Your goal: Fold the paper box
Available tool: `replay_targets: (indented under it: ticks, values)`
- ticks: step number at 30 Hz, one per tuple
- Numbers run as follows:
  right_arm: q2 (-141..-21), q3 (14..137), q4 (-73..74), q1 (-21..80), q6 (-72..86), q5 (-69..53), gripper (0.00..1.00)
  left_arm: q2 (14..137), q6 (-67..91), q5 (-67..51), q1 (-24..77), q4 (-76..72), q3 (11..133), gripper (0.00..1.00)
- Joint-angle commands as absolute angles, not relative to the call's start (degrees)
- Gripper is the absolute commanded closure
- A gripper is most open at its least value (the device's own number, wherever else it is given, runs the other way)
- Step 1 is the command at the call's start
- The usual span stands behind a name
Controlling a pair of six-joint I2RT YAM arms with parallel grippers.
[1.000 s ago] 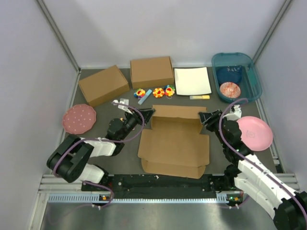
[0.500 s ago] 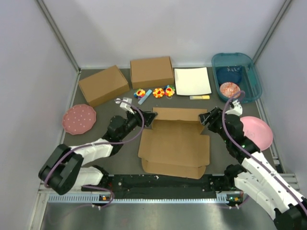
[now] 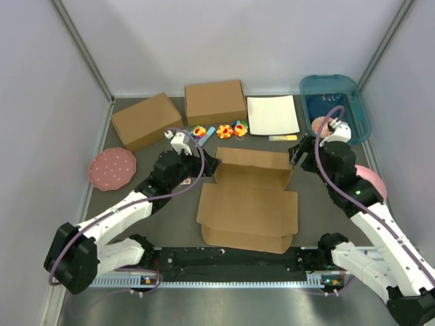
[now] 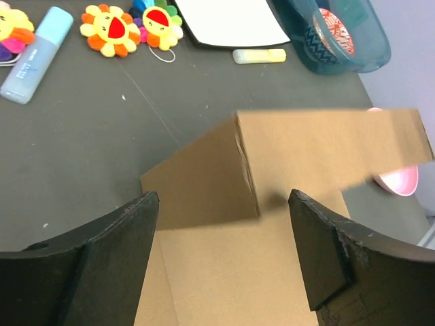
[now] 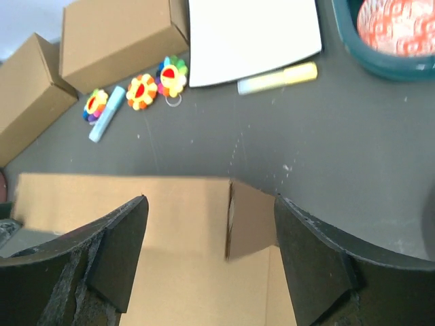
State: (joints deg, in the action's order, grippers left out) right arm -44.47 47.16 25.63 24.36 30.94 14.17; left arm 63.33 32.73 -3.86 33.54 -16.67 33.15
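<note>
1. The box (image 3: 248,200) fills the middle of the worktop (image 3: 173,221), and its raised back wall stands between the left tool (image 3: 209,165) and the right tool (image 3: 297,151).
2. Each tool's jaws stand wide apart, with a back corner of the box in the left tool's gap only.
3. Behind that wall runs a bare strip, bounded by the flower toys (image 3: 224,130), blue tube (image 3: 205,136) and yellow marker (image 3: 283,138).
4. The rear is blocked by the left carton (image 3: 147,120), middle carton (image 3: 215,102), white sheet (image 3: 272,114) and teal bin (image 3: 336,109).
5. A dotted plate (image 3: 112,168) narrows the left side, and a pink plate (image 3: 372,182) narrows the right.
</note>
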Motion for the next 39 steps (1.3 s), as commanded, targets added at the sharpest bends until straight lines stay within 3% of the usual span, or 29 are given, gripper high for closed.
replay_targets:
  ticks: [1,10,14,17,20,29,39]
  values:
    - [-45.6,54.3,27.6,24.6,25.1,16.1,0.25,61.3,30.7,-0.5,33.7,-11.3,37.3,0.16]
    - [-48.7,61.9,31.2,28.6,16.3,16.1,0.27,60.4,28.5,3.9,33.4,-5.9,45.6,0.12]
    - [-57.1,66.2,31.9,54.3,0.3,41.0,0.27,54.2,30.3,8.5,33.4,-3.3,43.3,0.12]
    - [-63.6,68.3,30.9,62.5,-10.3,51.7,0.27,45.4,32.2,12.1,33.4,-2.0,37.0,0.13]
    - [-69.5,68.1,27.0,67.7,-18.2,54.6,0.27,34.0,33.3,15.9,33.4,-0.2,31.5,0.14]
    - [-79.4,66.6,22.2,69.7,-27.2,56.4,0.27,21.0,33.1,21.0,33.4,9.9,27.8,0.15]
    - [-82.7,64.2,22.4,70.0,-26.0,57.0,0.29,16.8,33.7,21.6,33.4,11.9,25.7,0.14]
